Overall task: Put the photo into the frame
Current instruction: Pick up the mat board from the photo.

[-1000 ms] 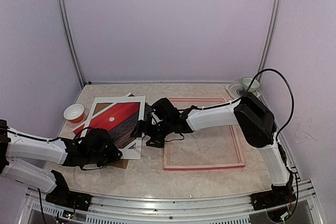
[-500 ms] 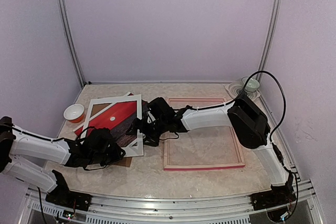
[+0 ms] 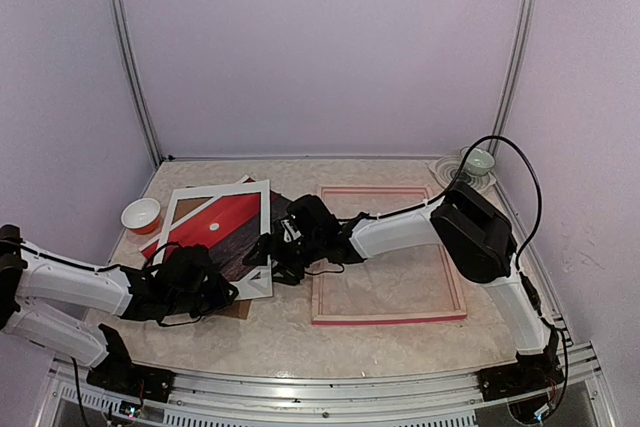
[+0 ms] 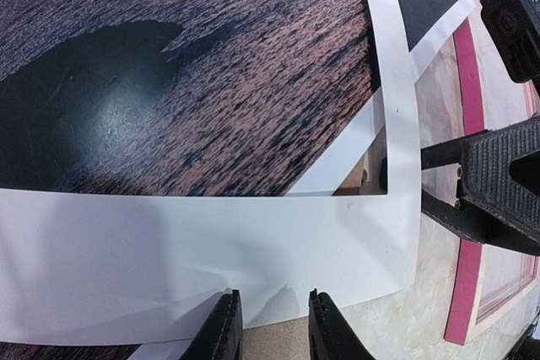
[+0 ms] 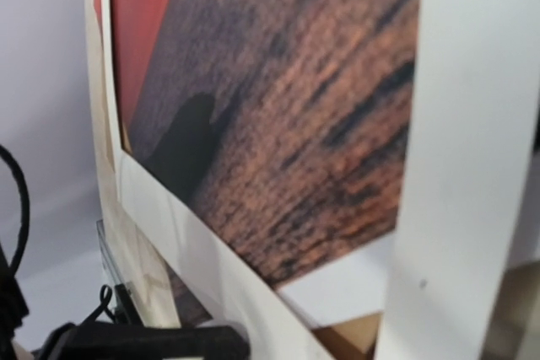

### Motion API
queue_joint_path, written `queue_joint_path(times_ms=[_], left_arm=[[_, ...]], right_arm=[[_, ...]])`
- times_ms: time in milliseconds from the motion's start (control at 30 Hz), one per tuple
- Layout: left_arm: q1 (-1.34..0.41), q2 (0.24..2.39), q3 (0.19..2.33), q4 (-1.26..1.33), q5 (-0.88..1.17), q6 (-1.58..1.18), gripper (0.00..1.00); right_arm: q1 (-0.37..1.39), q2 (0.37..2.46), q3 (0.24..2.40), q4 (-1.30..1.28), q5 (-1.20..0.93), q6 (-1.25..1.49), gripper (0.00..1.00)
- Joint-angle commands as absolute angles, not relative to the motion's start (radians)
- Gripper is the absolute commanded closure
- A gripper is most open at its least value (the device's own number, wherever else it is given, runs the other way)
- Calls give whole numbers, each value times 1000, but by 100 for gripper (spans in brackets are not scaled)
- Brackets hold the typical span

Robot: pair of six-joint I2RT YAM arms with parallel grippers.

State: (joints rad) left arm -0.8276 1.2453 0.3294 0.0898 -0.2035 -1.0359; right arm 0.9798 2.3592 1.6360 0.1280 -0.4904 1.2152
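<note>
The photo lies at the left, red sky and dark sea, on the brown backing board. The white mat lies skewed over it. The pink frame lies to the right, with nothing in it. My left gripper sits at the mat's near edge, fingers slightly apart, nothing between them. My right gripper is at the mat's right edge; its fingers stand apart with their tips at that edge. In the right wrist view one finger shows at the bottom left, over the mat's band below the photo.
An orange bowl stands at the far left next to the mat. A pale bowl on a plate stands in the back right corner. The frame's pink rail runs just right of the mat. Walls enclose the table.
My right gripper has moved slightly left at the mat's right edge. The mat has shifted a little to the left. My left gripper has barely moved.
</note>
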Motion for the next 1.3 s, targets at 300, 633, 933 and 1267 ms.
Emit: queue_joint_path(times_ms=[300,633,933,1267], left_arm=[[-836,1238,309,54,-192,-1033,70],[-838,1199,321,31,-201,-1037,62],[-845,1109,350,-56,-233,-1024,40],[-848,937,365,-183,-310,-1020,33]], right_arm=[[989,2296,1562,114,-533,1155,60],[992,2299,1531,171,-577,1158,100],[992,2268,1524,193,-602,1150,100],[976,2147,1433,209,-621,1116,100]])
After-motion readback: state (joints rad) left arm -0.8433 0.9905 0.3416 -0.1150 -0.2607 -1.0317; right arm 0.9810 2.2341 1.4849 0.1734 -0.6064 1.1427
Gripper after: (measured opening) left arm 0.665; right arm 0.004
